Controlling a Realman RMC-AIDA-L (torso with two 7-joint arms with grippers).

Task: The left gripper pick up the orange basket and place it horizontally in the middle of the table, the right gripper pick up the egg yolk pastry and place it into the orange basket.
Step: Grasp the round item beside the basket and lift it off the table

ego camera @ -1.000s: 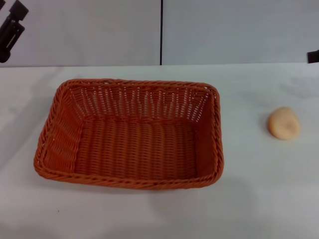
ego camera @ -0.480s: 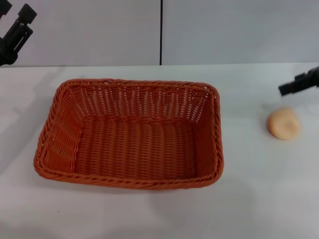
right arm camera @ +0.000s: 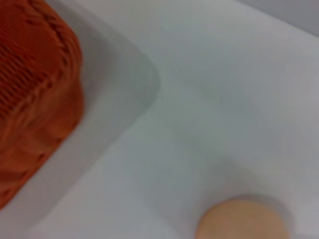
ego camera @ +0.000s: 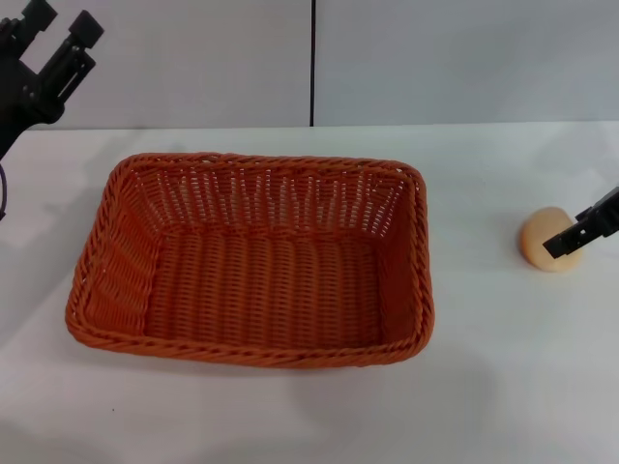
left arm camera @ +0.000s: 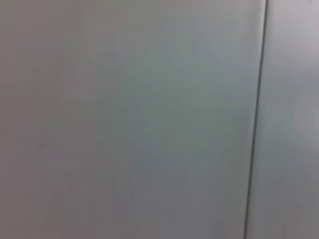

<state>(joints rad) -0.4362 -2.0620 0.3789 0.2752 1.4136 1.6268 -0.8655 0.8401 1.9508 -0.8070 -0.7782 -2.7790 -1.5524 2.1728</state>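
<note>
The orange basket (ego camera: 261,161) lies level on the white table (ego camera: 484,387), its long side across my view, with nothing in it. The egg yolk pastry (ego camera: 538,235) rests on the table to the basket's right, well apart from it. My right gripper (ego camera: 583,230) shows only as a black tip coming in from the right edge, just over the pastry's right side. My left gripper (ego camera: 60,24) hangs open high at the far left, behind the basket's back left corner. In the right wrist view the pastry (right arm camera: 241,222) and a corner of the basket (right arm camera: 35,84) show close below.
A grey wall with a dark vertical seam (ego camera: 312,63) stands behind the table; the left wrist view shows only this wall and its seam (left arm camera: 255,119). Bare tabletop lies between basket and pastry and along the front edge.
My right gripper has come in from the right edge and dropped down to the pastry. My left gripper has shifted a little right and further into view. Basket and pastry have not moved.
</note>
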